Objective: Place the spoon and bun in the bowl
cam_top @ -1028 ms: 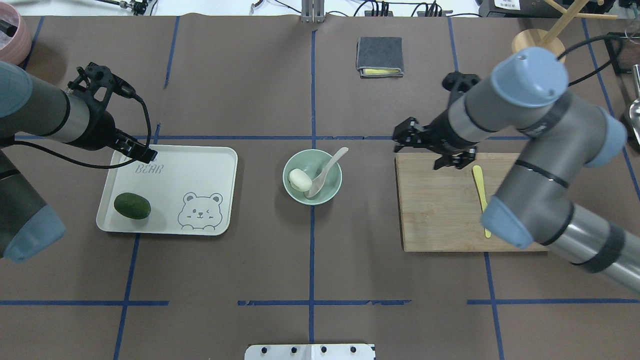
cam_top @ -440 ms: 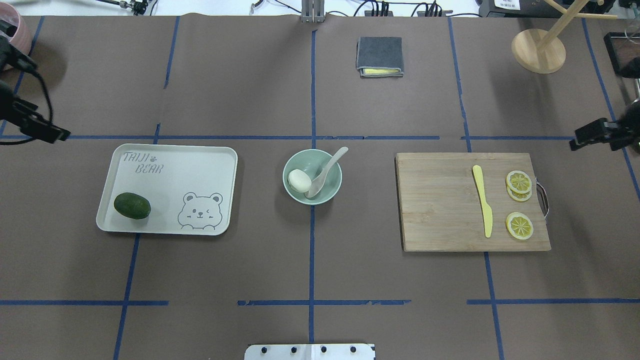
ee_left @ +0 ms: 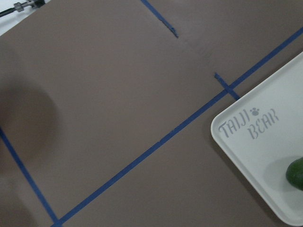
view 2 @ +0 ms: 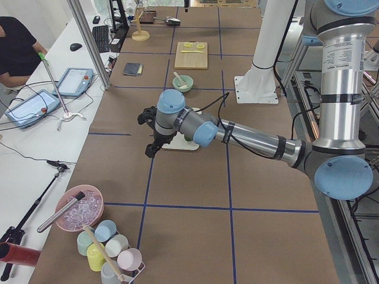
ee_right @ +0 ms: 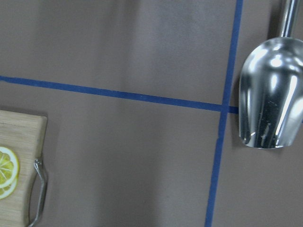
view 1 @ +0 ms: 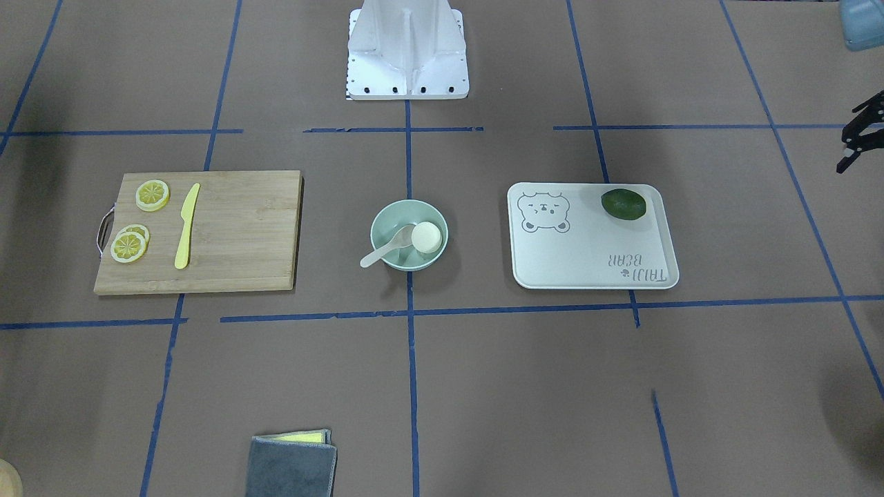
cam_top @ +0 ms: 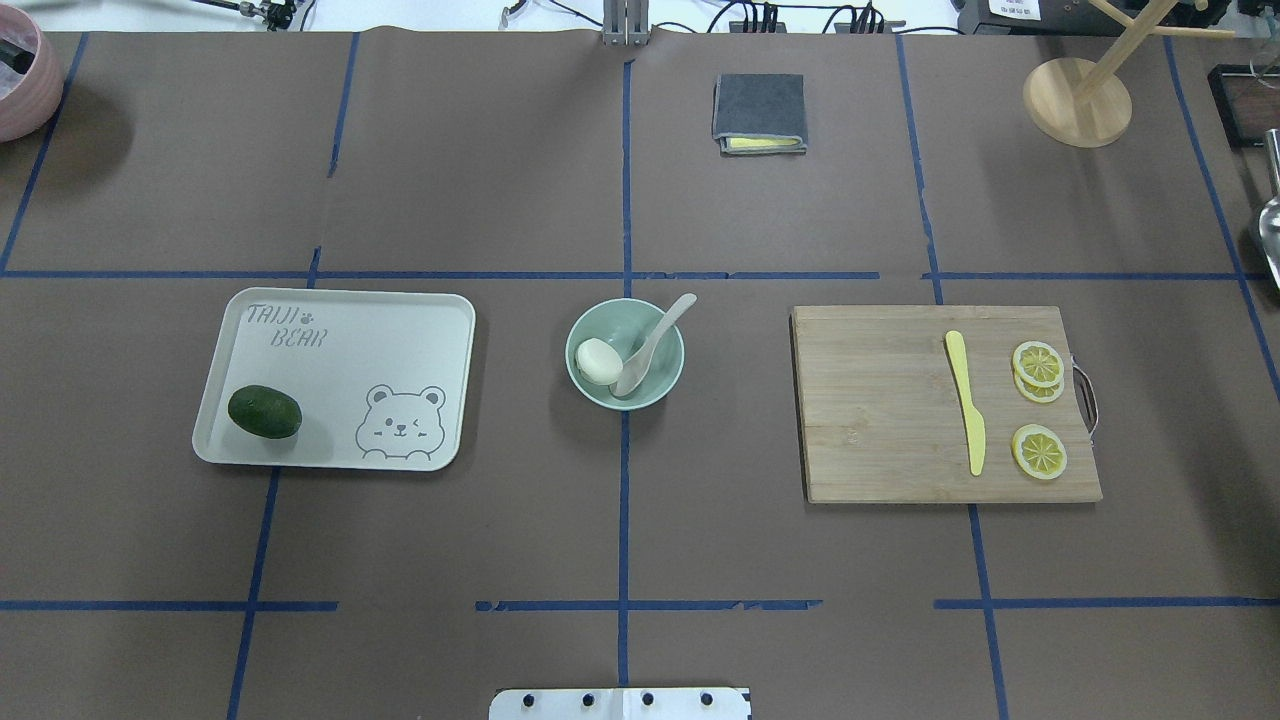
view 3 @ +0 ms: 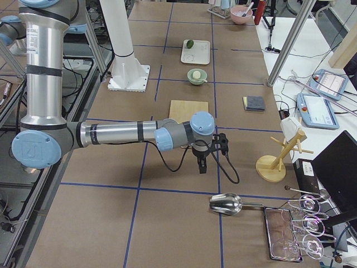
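The pale mint-green bowl (cam_top: 662, 385) stands at the table's middle; it also shows in the front view (view 1: 387, 215). The white bun (cam_top: 597, 360) (view 1: 426, 237) lies inside it. The off-white spoon (cam_top: 655, 340) (view 1: 382, 252) rests with its scoop in the bowl and its handle over the rim. No gripper touches them. My left gripper (view 2: 151, 149) hovers far off past the tray; only its edge shows in the front view (view 1: 856, 138), and it is open. My right gripper (view 3: 201, 163) hangs beyond the cutting board, open.
A white bear tray (cam_top: 400, 340) with a dark green fruit (cam_top: 264, 411) lies left of the bowl. A wooden board (cam_top: 880, 420) holds a yellow knife (cam_top: 966, 400) and lemon slices (cam_top: 1038, 363). A grey cloth (cam_top: 759, 113), a wooden stand (cam_top: 1077, 100) and a metal scoop (ee_right: 270, 94) lie further out.
Both arms have drawn back outward from the tray and the board and left the overhead view. The lemon slices now show. Bowl, bun and spoon have not moved.
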Robot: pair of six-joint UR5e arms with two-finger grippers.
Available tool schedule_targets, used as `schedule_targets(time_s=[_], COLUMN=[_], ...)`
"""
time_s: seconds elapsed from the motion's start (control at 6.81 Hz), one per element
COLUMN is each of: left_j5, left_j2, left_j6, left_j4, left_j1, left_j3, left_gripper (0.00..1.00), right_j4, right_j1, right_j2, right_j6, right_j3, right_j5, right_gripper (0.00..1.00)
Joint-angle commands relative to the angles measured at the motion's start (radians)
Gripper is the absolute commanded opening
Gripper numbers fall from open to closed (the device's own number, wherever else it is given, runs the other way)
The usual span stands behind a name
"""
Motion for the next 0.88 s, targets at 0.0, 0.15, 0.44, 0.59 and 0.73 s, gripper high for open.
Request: schedule_targets(time_s=[0.0,0.15,0.44,0.59,0.73], left_j5=[-0.003,-0.004,-0.090,-0.082,-0.081], left_j2=[0.017,0.022,0.028,0.039,0.037], left_j6=[0.011,0.009,0.014,0.018,0.017], left_j4=[0.137,0.144,0.243,0.242,0.236], left_j1=[-0.023,-0.025,-0.130,-0.135,-0.134], left_j3=[0.017,0.039,0.059,0.050,0.068], left_gripper=[0.99,0.99,1.00,1.00,1.00], right_j4=[-0.102,-0.172,-0.255,-0.260,-0.260], right_j1=[0.107,0.108,0.098,0.074,0.057], right_j2=[0.004,0.009,0.006,0.014,0.015], right_j6=[-0.168,-0.183,-0.167,-0.165,-0.133], right_j3=[0.001,0.052,0.124,0.124,0.126], right_j5=[0.011,0.011,0.004,0.005,0.008], right_gripper=[1.00,1.00,1.00,1.00,1.00])
